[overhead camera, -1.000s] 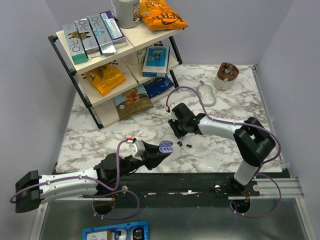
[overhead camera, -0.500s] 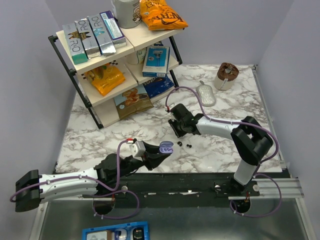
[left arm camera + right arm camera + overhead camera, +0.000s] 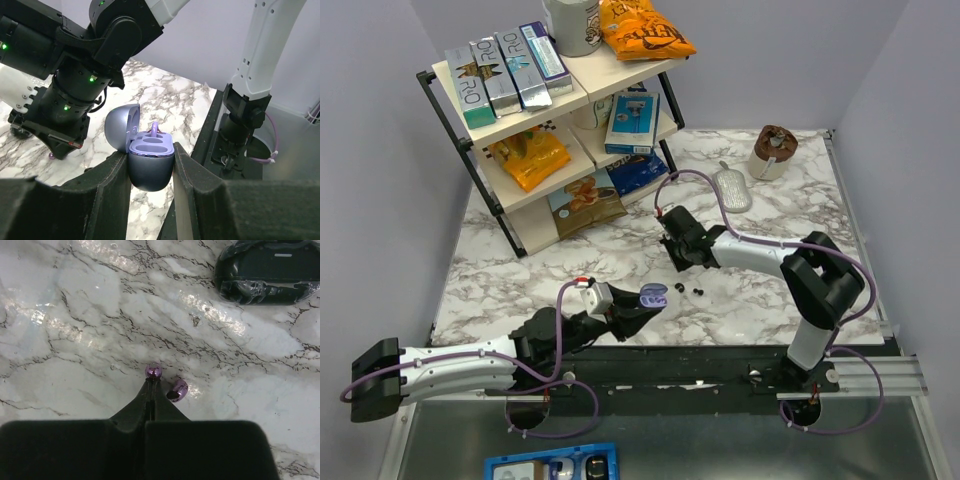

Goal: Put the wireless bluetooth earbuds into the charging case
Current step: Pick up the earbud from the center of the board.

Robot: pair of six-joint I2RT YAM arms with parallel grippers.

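The charging case (image 3: 150, 167) is off the tabletop (image 3: 75, 340), upright between the two fingers of the left end effector (image 3: 150, 157), which is closed snugly on its rounded lower half. Its lid is swung back and both moulded sockets on top face upward. In the top view the case (image 3: 653, 295) hangs over the marble, back from its near edge, in front of the left arm.

One purple earbud (image 3: 153, 371) lies on the tabletop right at the tips of the right end effector (image 3: 151, 385), whose fingers are pressed together with no gap. Whether they pinch the earbud or only touch it cannot be told. A second earbud (image 3: 177, 390) lies just beside them to the right, apart from the first.

Further back on the tabletop sit a grey oval object (image 3: 732, 190) and a brown-topped cup (image 3: 775, 150). A shelf rack (image 3: 550, 130) of boxes and snack bags stands at the far left.
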